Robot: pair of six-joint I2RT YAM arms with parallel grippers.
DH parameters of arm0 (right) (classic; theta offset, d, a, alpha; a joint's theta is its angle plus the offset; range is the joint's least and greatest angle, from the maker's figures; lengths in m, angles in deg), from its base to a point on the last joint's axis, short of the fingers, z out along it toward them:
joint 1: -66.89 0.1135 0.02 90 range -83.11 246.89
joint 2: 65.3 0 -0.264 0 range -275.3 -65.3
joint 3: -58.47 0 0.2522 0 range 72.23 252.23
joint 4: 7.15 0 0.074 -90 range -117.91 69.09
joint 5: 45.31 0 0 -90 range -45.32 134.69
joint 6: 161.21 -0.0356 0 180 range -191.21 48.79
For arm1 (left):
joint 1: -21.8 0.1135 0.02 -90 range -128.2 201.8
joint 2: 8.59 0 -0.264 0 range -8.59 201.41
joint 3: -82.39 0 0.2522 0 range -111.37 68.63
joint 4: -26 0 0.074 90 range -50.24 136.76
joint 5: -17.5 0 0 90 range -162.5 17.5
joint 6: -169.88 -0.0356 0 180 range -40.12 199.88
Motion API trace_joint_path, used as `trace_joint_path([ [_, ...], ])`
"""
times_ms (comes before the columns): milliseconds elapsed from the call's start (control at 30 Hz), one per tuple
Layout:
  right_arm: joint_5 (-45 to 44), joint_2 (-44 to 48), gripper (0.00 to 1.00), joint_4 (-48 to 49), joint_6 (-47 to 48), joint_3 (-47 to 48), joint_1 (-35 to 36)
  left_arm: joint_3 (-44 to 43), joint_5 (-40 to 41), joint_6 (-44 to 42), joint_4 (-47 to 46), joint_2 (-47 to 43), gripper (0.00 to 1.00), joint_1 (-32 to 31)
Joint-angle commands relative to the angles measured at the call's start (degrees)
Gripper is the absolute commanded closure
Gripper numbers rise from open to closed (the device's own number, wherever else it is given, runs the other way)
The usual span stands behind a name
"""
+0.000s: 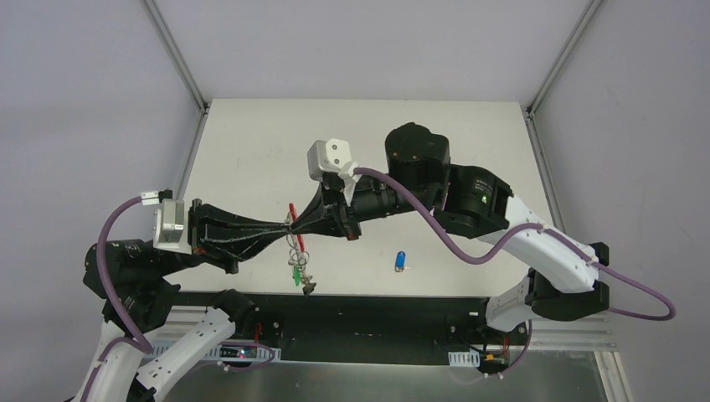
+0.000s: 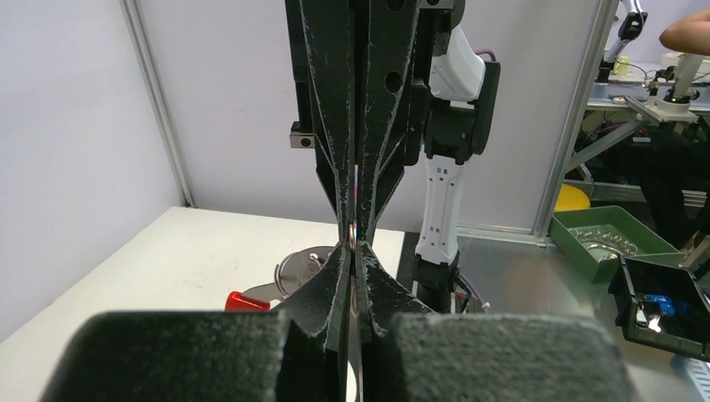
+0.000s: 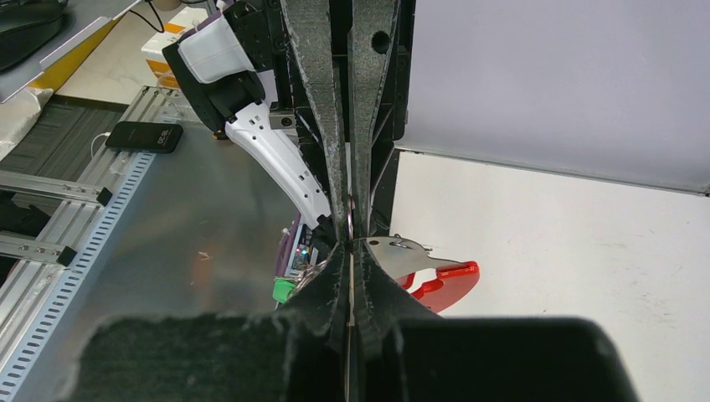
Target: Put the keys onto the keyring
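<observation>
Keyring point(image 3: 441, 277) pinched — ring mostly hidden between jaws.

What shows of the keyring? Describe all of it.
The keyring is a red curved clip, a flat grey metal piece and a chain of small silver rings ending in a green piece and a dark grey one, trailing toward the near table edge. The left gripper and right gripper, tip to tip, are both shut on it.

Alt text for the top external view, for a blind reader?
The left gripper and right gripper meet tip to tip, both shut on the keyring, its red clip showing on both the far and near sides, its chain and a green key on the near side. A blue key lies on the table to the right.
</observation>
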Motion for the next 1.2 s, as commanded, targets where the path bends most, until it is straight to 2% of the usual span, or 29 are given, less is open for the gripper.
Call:
trace_joint_path([
  [0,-0.3,1.4,1.0,5.8,-1.9,-0.7,-0.3,-0.3,-4.2,0.3,-0.3,2.1,1.0,-0.1],
  [100,-0.7,2.5,1.0,5.9,-2.9,-2.7,-0.5,-1.8,-5.6,-0.4,2.4,2.5,0.99,-0.1],
  [333,-2.1,8.7,1.0,8.2,-1.2,-11.5,-0.6,-3.7,-4.6,-1.9,7.3,1.8,0.83,-0.1],
  [667,-8.7,18.5,1.0,11.2,4.4,-26.4,-0.1,-3.8,-5.0,1.8,7.7,1.4,0.78,-0.2],
  [933,-19.2,28.0,1.0,21.6,16.7,-44.5,3.5,-2.2,-2.7,0.6,9.5,2.9,0.78,-0.1],
  [1167,-33.3,31.8,1.0,26.3,29.7,-53.7,9.1,-1.0,-1.6,-0.2,10.6,5.9,0.78,-0.1],
])
